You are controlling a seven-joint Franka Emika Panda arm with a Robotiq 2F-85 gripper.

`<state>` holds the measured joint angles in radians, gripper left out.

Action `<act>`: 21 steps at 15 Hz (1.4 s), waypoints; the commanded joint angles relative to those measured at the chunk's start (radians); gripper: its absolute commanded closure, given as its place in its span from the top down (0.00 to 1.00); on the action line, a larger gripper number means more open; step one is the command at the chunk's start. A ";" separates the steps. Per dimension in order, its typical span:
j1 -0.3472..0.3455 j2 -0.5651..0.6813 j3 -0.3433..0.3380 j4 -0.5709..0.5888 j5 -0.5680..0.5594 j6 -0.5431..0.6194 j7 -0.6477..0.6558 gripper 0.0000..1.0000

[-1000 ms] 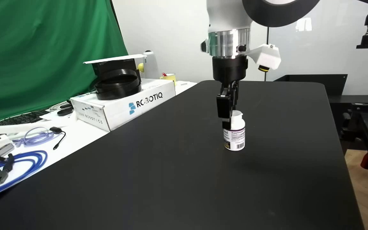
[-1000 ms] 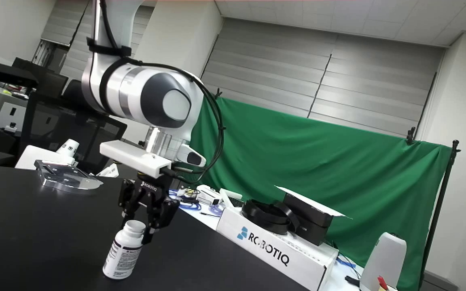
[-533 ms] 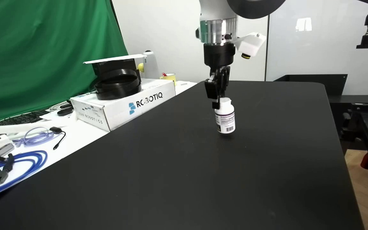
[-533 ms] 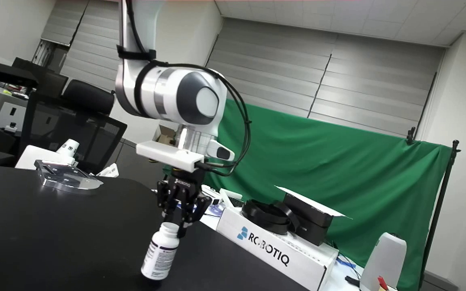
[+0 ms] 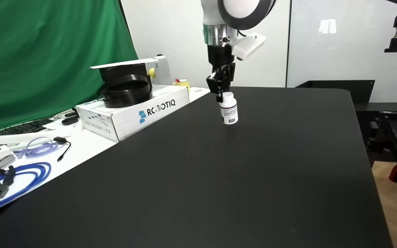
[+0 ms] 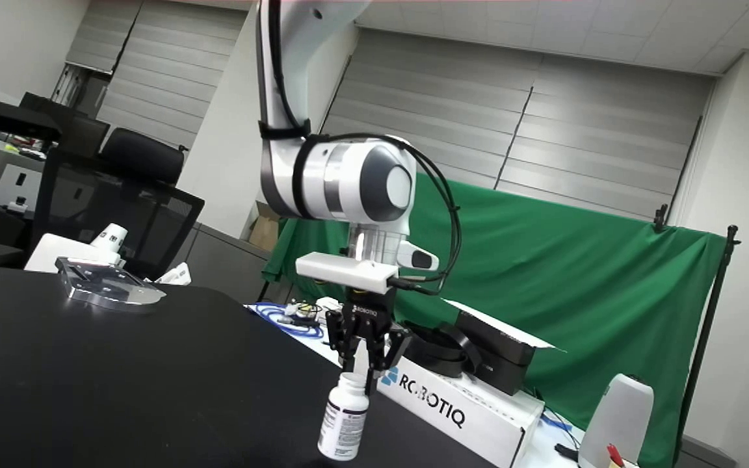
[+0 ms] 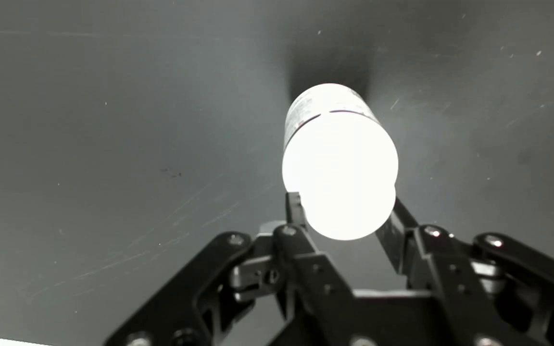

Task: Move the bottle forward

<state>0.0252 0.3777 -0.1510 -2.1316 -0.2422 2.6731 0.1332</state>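
Observation:
The bottle [image 5: 229,111] is small and white, with a white cap and a dark-printed label. It hangs close to upright a little above the black table [image 5: 184,193], with a dark shadow under it. It also shows in an exterior view [image 6: 343,419] and from above in the wrist view [image 7: 339,158], where its top is washed out to plain white. My gripper [image 5: 223,96] is shut on the bottle's cap end, with one finger on each side. The gripper also shows in an exterior view [image 6: 358,379] and in the wrist view [image 7: 346,203].
A long white Robotiq box [image 5: 133,112] with black rings [image 5: 128,91] on it stands on a white surface beside the black table. Blue cables [image 5: 34,174] lie on that surface. A clear plate [image 6: 109,284] lies at the black table's far edge in an exterior view.
My gripper and the bottle have moved together, farther back in an exterior view and rightward in an exterior view. The bottle has risen off the table. The grip stays shut.

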 commanded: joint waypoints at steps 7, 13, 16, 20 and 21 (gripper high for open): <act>-0.078 0.282 0.020 0.480 0.119 -0.175 -0.067 0.16; -0.109 0.437 0.032 0.681 0.153 -0.228 -0.082 0.16; -0.110 0.461 0.036 0.734 0.162 -0.264 -0.087 0.66; -0.099 0.382 0.039 0.734 0.163 -0.351 -0.080 0.88; -0.095 0.345 0.038 0.724 0.163 -0.379 -0.076 0.93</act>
<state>-0.0682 0.7990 -0.1227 -1.4150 -0.0943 2.3837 0.0584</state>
